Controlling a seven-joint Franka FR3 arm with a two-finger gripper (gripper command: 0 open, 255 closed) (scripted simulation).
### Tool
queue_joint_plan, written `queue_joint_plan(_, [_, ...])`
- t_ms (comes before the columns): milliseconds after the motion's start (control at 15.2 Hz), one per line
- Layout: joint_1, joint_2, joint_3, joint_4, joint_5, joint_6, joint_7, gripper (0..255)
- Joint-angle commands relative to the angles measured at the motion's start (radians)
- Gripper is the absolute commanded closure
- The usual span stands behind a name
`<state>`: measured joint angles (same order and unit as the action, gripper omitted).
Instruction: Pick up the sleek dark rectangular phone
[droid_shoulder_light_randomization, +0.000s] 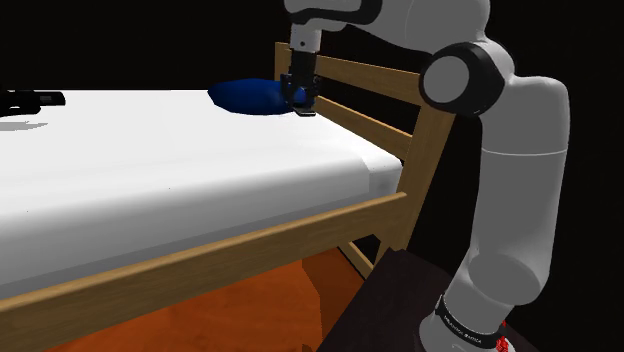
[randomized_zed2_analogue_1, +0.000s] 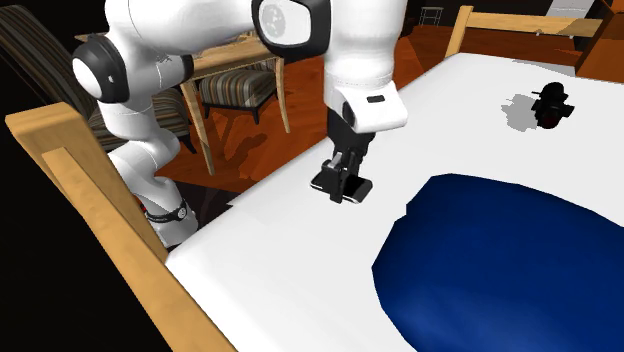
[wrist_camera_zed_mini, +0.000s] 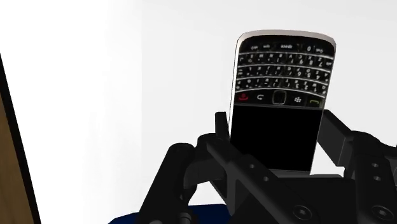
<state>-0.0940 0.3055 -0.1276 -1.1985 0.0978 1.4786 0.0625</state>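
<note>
Phone (wrist_camera_zed_mini: 283, 70) clamped between the black fingers of the hand (wrist_camera_zed_mini: 275, 127) near the edge of the white bed (randomized_zed2_analogue_1: 300, 235), grasp seemingly made; next, lifting straight up with a firm grip.

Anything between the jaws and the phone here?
Nothing visible. The phone is held above the white bed between the jaws of the gripper, which appear to clasp its sides. The blue pillow lies beside them, not between.

You see a glossy white arm (droid_shoulder_light_randomization: 520, 170) of rounded links with dark ring joints (droid_shoulder_light_randomization: 466, 78), a black band (droid_shoulder_light_randomization: 462, 322) near its base carrying what may be white lettering, and an all-black gripper (randomized_zed2_analogue_1: 341, 188).
</note>
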Motion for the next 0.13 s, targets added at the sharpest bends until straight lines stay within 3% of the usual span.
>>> queue_joint_plan(0, [-0.002,0.008,0.0,0.029,0.001,-0.022,0.001,255])
queue_joint_plan(66, [-0.002,0.008,0.0,0.029,0.001,-0.021,0.001,255])
